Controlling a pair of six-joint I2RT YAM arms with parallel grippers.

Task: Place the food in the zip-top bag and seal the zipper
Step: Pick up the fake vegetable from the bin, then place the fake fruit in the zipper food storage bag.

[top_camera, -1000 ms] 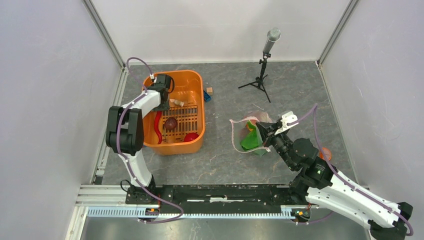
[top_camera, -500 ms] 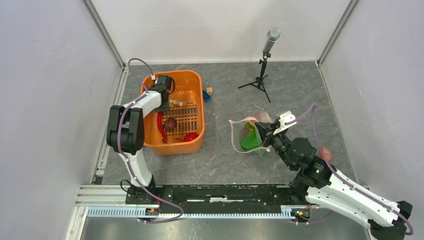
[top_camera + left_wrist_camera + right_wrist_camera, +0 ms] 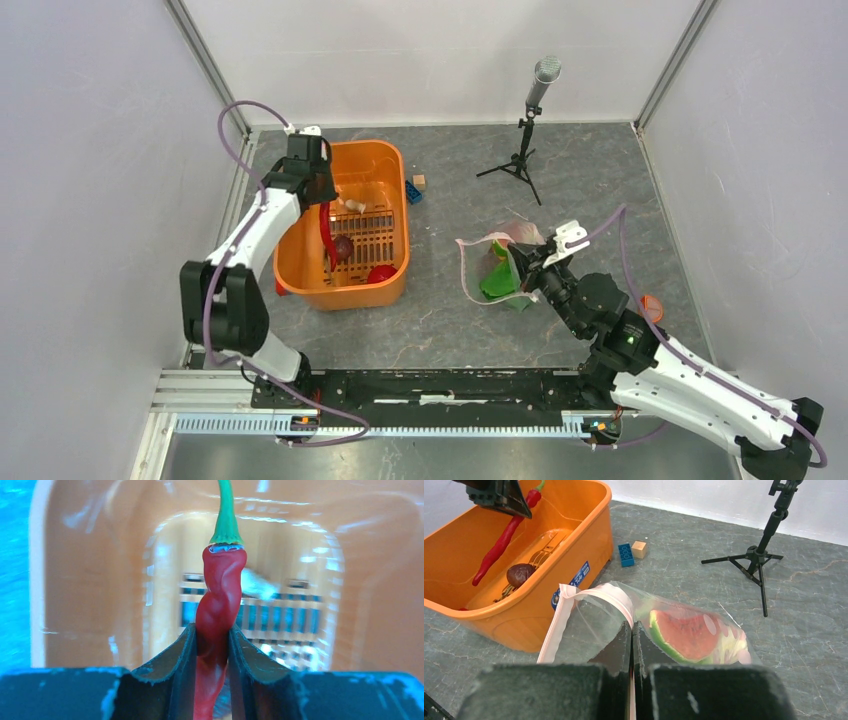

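Note:
My left gripper (image 3: 319,196) is shut on a long red chili pepper (image 3: 218,600) with a green stem and holds it hanging above the orange tub (image 3: 392,160). The pepper also shows in the top view (image 3: 326,235). A dark round piece (image 3: 343,247) and a red piece (image 3: 381,274) lie on the tub's floor. My right gripper (image 3: 631,630) is shut on the pale pink zipper (image 3: 555,627) of the clear bag (image 3: 594,617) and holds its mouth open. A watermelon slice (image 3: 684,632) and a green leafy piece (image 3: 497,282) lie inside the bag.
A microphone on a small black tripod (image 3: 525,150) stands at the back. A blue block (image 3: 413,193) and a wooden block (image 3: 419,181) lie right of the tub. A small pale piece lies in the tub. A small orange item (image 3: 652,305) lies beside my right arm.
My left arm has swung up, lifting the chili pepper off the tub's floor. My right gripper still holds the bag in the same place.

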